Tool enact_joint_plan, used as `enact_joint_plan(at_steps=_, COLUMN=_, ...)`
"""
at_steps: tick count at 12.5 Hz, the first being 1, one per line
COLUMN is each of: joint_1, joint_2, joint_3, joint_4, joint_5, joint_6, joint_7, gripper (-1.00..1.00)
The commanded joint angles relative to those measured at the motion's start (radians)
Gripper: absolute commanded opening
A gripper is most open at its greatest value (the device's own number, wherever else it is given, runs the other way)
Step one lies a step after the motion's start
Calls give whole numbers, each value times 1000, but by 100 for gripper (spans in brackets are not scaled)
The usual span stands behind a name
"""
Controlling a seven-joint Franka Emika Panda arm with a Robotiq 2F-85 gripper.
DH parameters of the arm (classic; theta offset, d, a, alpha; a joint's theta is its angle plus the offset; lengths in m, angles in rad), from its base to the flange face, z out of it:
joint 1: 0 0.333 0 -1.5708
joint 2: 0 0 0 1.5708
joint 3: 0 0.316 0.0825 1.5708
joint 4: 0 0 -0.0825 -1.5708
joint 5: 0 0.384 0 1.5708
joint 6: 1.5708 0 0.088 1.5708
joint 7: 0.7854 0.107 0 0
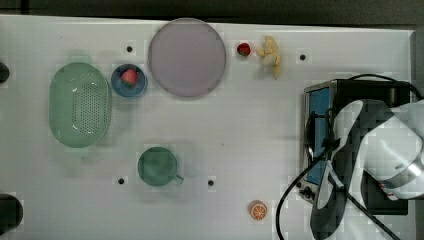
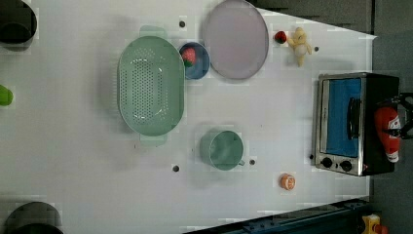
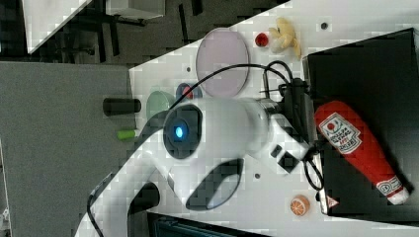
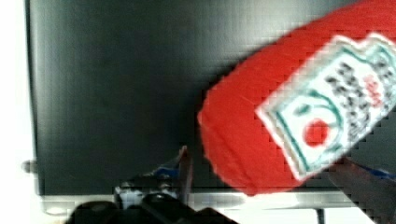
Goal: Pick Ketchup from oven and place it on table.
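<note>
Top view: the white Franka arm [image 1: 370,165] covers most of the oven [image 1: 320,95], which stands hard against the top view's right edge of the table [image 1: 225,125]; a broad bare strip of tabletop separates the oven from the green mug [image 1: 158,166], green colander [image 1: 80,105], blue bowl [image 1: 129,81] holding a strawberry [image 1: 129,76], and lilac plate [image 1: 186,57]. A second strawberry [image 1: 243,49] and a yellow plush toy [image 1: 270,56] lie beyond the oven's far end; an orange slice [image 1: 258,210] lies off its near front corner. Left view: the Ketchup [image 2: 388,132] lies on its side on the oven's black top, toward the rear edge, cap toward the knob end, with the gripper [image 2: 400,127] around its label. Right view: the Ketchup lies diagonally on the oven top, its base nearest the arm and its cap end close to the top's rear edge; black cables [image 3: 276,84] loop over the oven's front edge. Wrist view: the jaws stand fully spread, one fingertip [image 4: 184,163] just beside the bottle's base and the other at its far side, with nothing clenched; the oven's silver front rim runs beneath them.
</note>
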Motion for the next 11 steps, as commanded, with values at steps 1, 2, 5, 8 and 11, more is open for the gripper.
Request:
enact_joint_plan(at_steps=1, joint_1=-21, joint_2=0, joint_3=13, joint_4=8, joint_5=-17, joint_6=5, joint_7=-1, gripper=37)
enact_joint_plan(at_steps=2, joint_1=-18, joint_2=-4, joint_3=16, joint_4=13, joint_5=-17, joint_6=5, joint_7=-1, gripper=24)
enact_joint_plan(at_steps=5, joint_1=1, joint_2=-32, joint_3=19, joint_4=76, joint_5=-27, joint_6=-10, joint_7=-3, gripper=24)
enact_joint_plan(at_steps=8, joint_1=61, joint_2=-115, joint_3=21, joint_4=215, joint_5=-47, joint_6=-209, joint_7=-4, gripper=24)
enact_joint_plan(at_steps=11, joint_1=150, joint_2=-199, joint_3=68, joint_4=274, joint_5=-128, joint_6=-402, joint_7=-4, gripper=24)
